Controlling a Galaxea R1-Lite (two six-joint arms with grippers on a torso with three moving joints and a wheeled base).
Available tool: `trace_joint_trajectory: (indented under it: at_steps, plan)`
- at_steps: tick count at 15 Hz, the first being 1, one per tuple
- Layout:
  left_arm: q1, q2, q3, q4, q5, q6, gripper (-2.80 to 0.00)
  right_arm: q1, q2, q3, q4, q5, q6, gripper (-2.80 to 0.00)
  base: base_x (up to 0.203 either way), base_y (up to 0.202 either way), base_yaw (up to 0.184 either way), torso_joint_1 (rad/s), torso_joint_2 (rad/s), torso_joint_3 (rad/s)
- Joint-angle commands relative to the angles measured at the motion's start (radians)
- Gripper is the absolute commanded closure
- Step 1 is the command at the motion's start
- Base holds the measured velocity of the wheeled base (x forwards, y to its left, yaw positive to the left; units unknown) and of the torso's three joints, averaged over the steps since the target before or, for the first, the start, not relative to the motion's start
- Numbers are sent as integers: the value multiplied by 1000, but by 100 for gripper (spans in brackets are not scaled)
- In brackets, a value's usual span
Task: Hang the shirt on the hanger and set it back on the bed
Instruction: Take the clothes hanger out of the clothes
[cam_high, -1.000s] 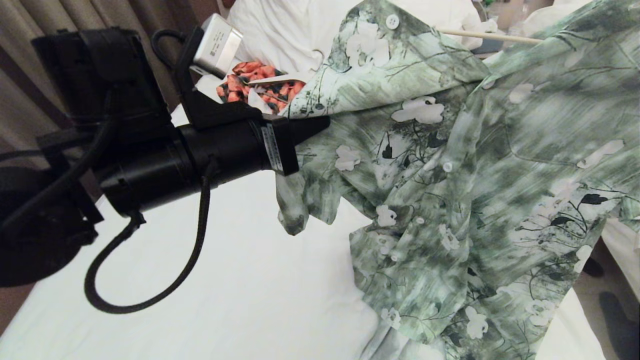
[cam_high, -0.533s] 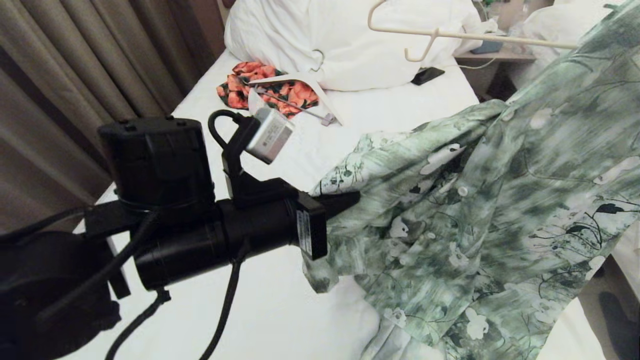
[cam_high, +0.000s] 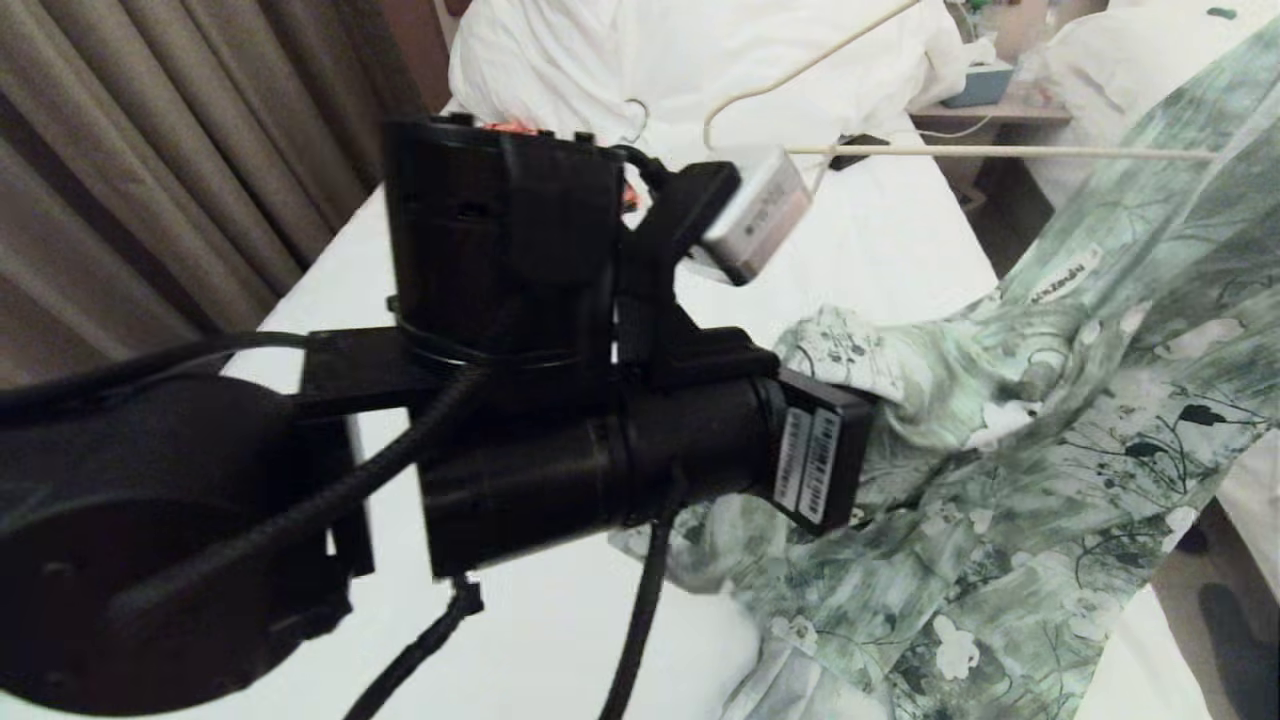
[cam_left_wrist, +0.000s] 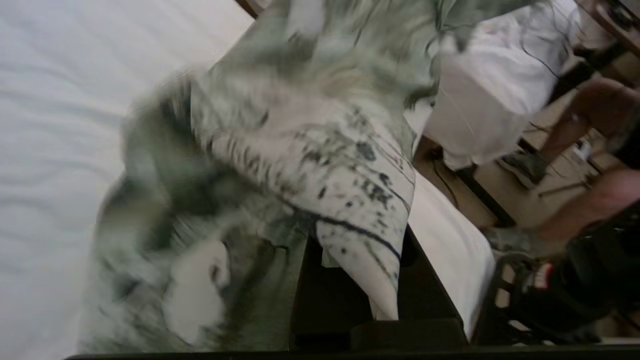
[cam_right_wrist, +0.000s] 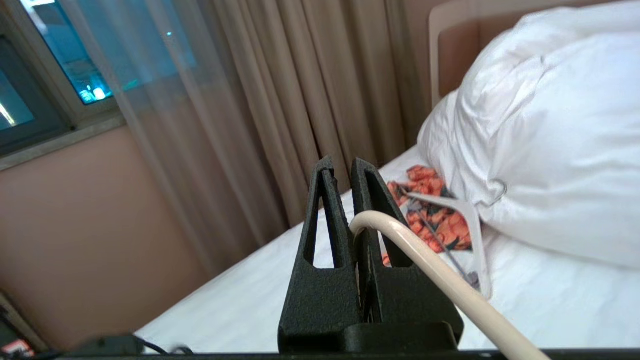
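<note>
The green leafy shirt (cam_high: 1050, 450) hangs from the upper right down onto the bed (cam_high: 900, 260). My left gripper (cam_high: 872, 402) is in the middle of the head view, shut on a pale edge of the shirt (cam_left_wrist: 300, 150). Cloth lies between its dark fingers (cam_left_wrist: 310, 280) and hides their tips. The cream hanger (cam_high: 1000, 152) is held in the air above the shirt, its bar running level into the cloth at the right and its shoulder curving up at the left. My right gripper (cam_right_wrist: 341, 162) is shut on the hanger (cam_right_wrist: 450, 285); it is outside the head view.
Big white pillows (cam_high: 640, 50) lie at the head of the bed. An orange-and-black garment (cam_right_wrist: 435, 210) on a white clip hanger (cam_right_wrist: 475, 220) lies beside them. Brown curtains (cam_high: 150, 200) run along the left. A nightstand (cam_high: 990, 100) and a second bed (cam_high: 1100, 40) stand at the right.
My left arm has moved down, to the right and nearer the camera, pulling the shirt's edge with it. The shirt has dropped off the hanger's left half, so its shoulder and bar now show.
</note>
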Motion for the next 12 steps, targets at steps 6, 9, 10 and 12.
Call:
trace_joint_trajectory:
  at_steps: [6, 9, 10, 12]
  plan:
    - [-14, 78, -33, 37, 6, -3, 0, 11, 45, -4, -10, -13, 1, 0, 0, 0, 0, 0, 0, 0]
    - [96, 80, 23, 4, -3, -27, 0, 12, 50, -6, -12, -11, 1, 0, 0, 0, 0, 0, 0, 0]
    - [95, 86, 13, -13, -2, -29, 0, 19, 60, -4, -12, -12, 1, 0, 0, 0, 0, 0, 0, 0]
    - [65, 97, -52, -21, 0, -28, 0, 30, 77, 17, -13, -14, -2, 0, 0, 0, 0, 0, 0, 0]
